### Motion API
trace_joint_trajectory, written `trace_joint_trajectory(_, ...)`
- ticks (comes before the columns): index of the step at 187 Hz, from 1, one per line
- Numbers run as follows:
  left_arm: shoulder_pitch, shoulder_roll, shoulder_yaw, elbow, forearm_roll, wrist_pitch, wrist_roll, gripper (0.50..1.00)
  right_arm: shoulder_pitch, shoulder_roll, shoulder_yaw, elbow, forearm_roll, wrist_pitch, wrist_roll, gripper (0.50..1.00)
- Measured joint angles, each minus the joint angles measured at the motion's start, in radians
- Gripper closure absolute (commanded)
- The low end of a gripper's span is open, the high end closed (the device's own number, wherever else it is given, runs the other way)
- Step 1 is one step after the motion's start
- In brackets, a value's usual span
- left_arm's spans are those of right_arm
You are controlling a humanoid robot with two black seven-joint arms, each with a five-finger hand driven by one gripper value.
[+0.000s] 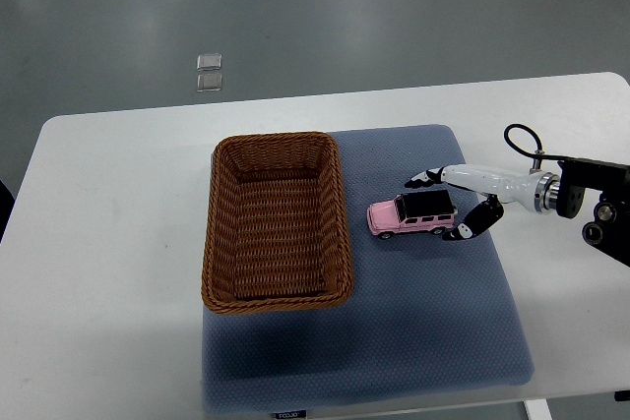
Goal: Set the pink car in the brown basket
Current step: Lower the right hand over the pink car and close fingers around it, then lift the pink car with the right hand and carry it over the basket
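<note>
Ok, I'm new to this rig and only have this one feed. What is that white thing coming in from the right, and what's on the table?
This is a single camera looking steeply down. The white part entering from the right is the robot's right arm, ending in its right hand, whose dark-tipped fingers are spread on either side of the pink car; it does not look gripped yet. The car stands on a grey-blue mat on the white table. Left of the car on the mat sits the brown basket, with nothing visible inside. The left arm is out of view.
</note>
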Motion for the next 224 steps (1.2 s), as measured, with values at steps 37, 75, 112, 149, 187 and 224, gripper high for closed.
trace_joint_trajectory(37, 0.0, 0.0, 0.0, 0.0, 0.0, 0.0, 0.0, 0.5, 0.0, 0.0, -0.002, -0.006, 0.0, -0.018, 0.003, 0.773)
trace_joint_trajectory(75, 0.0, 0.0, -0.001, 0.006, -0.001, 0.0, 0.0, 0.5, 0.001, 0.0, -0.002, -0.009, 0.0, -0.021, 0.009, 0.893)
trace_joint_trajectory(112, 0.0, 0.0, -0.001, 0.006, -0.001, 0.0, 0.0, 0.5, 0.001, -0.002, 0.003, -0.011, 0.003, -0.073, 0.037, 0.961)
trace_joint_trajectory(149, 0.0, 0.0, -0.001, 0.005, -0.001, 0.0, 0.0, 0.5, 0.001, -0.012, 0.015, -0.011, 0.015, -0.13, 0.069, 0.969)
trace_joint_trajectory(187, 0.0, 0.0, -0.001, 0.005, -0.002, 0.0, 0.0, 0.5, 0.028, -0.006, 0.023, -0.01, 0.04, -0.145, 0.074, 0.963)
trace_joint_trajectory(224, 0.0, 0.0, -0.002, 0.005, -0.002, 0.0, 0.0, 0.5, 0.106, 0.011, 0.014, -0.017, 0.088, -0.136, 0.074, 0.938)
